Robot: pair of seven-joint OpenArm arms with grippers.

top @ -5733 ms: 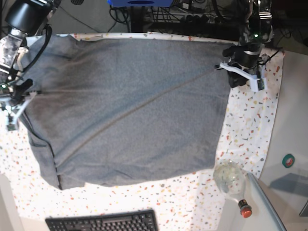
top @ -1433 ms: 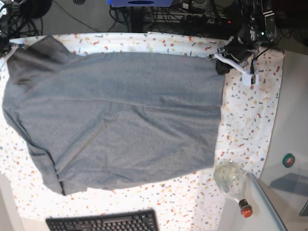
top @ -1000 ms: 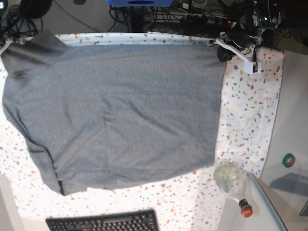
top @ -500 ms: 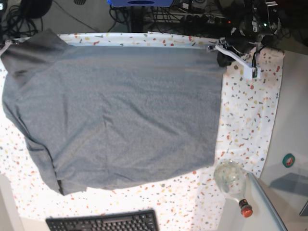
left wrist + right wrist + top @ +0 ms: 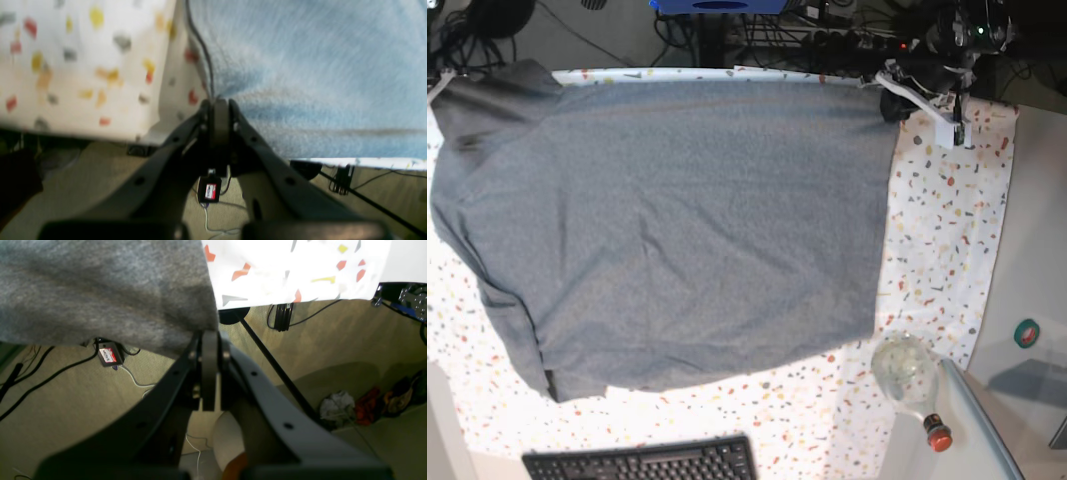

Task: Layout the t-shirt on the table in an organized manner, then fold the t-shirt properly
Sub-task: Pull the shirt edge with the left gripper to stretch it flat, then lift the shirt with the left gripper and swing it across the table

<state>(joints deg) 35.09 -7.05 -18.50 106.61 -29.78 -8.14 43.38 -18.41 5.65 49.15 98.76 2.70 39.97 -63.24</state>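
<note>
Lying spread over the counter [image 5: 947,250], the t-shirt [image 5: 677,230] looks soft, light and limp. Both jaws are clenched on its far edge: left gripper [image 5: 218,100] and right gripper [image 5: 209,335]. Corners and hems seem the best holds.

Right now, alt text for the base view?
A grey t-shirt lies spread nearly flat over a speckled table, seen from above. The left gripper pinches the shirt's top right corner. A glass bottle and a keyboard sit along the bottom edge.
</note>
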